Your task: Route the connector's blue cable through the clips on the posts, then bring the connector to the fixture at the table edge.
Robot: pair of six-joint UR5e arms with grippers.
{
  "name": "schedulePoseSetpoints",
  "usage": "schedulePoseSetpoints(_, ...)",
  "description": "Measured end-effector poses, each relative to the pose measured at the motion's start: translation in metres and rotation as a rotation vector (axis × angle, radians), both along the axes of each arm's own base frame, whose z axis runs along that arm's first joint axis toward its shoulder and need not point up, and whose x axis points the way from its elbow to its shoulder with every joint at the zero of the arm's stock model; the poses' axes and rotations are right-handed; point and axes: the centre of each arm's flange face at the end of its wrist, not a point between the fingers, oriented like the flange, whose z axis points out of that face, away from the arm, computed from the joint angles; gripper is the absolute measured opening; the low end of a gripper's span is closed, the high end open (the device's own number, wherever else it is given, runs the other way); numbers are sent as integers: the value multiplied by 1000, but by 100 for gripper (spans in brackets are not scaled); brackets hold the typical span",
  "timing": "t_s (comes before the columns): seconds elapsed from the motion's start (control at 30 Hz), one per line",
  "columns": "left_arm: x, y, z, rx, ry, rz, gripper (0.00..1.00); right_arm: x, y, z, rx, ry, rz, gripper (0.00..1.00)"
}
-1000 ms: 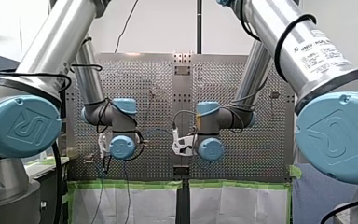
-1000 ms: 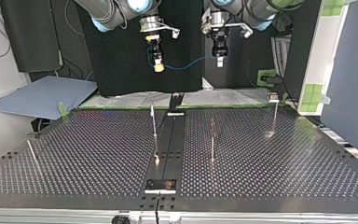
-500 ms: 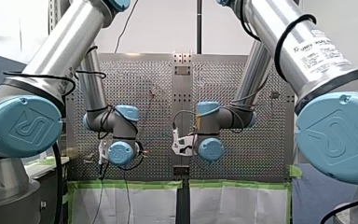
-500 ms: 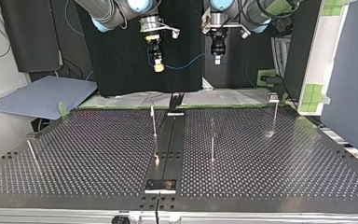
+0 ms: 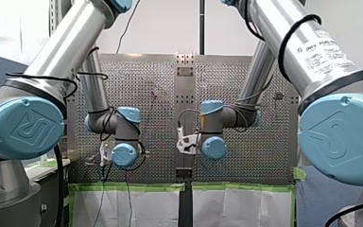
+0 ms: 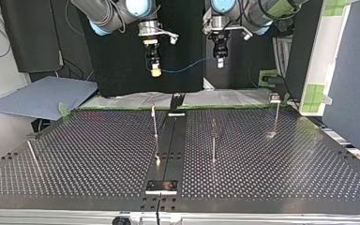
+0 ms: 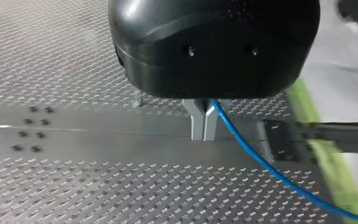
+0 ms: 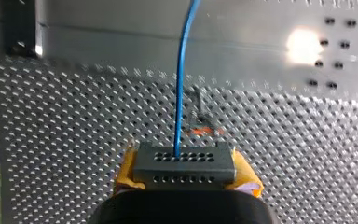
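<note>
Connector [image 8: 184, 169] is in hand: a dark block with rows of holes, clamped between the yellow pads [image 8: 127, 175] of my right gripper [image 6: 155, 70], whose jaws are narrowed onto its sides. The blue cable [image 8: 181, 88] leaves its face and runs straight ahead over the table [image 8: 74, 140], touching nothing there.

In the top view, nearest at 6 o'clock, a black block [image 6: 161, 186] sits at the table's edge on a dark strip [image 6: 168, 140]. The strip runs to a second block [image 6: 176, 102] at 12 o'clock. I judge one of these to be the fixture, but cannot tell which. Between the two ends stand four uprights: a thin post far out toward 9 o'clock, a post [image 6: 155, 123] just at 9 o'clock of the strip, a post [image 6: 213, 143] at its 3 o'clock, and a post [image 6: 275, 117] well out toward 2 o'clock. No blue shows at any of their tops.

Farthest and highest, both grippers hang in the air beyond the posts. The right is at 11 o'clock and my left gripper [image 6: 220, 63] at 1 o'clock, with the cable sagging between them. In the left wrist view its metal fingers [image 7: 196, 123] are pressed together on the cable, which trails away beside them.

The pick-up looks done. Routing through each clip is not begun, and the carry to the fixture comes after that.
</note>
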Motion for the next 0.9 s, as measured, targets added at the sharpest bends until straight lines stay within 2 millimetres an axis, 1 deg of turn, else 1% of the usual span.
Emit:
schedulePoseSetpoints(0.17,6,2,15,-58,-34,24,2,9,-13,28,-8,-58,3,0)
schedulePoseSetpoints(0.3,9,5,28,-98,-43,40,2,18,-22,55,-18,-106,24,0)
schedulePoseSetpoints(0.37,12,5,35,-112,-50,44,2,20,-24,66,-20,-118,38,0)
schedulePoseSetpoints(0.67,35,-4,76,-167,-113,57,2,24,-27,109,-36,-145,76,0)
schedulePoseSetpoints(0.8,47,-9,99,-205,-145,61,2,27,-32,133,-51,-159,76,0)
schedulePoseSetpoints(0.9,55,-10,115,-231,-169,70,2,30,-37,144,-57,-162,74,0)
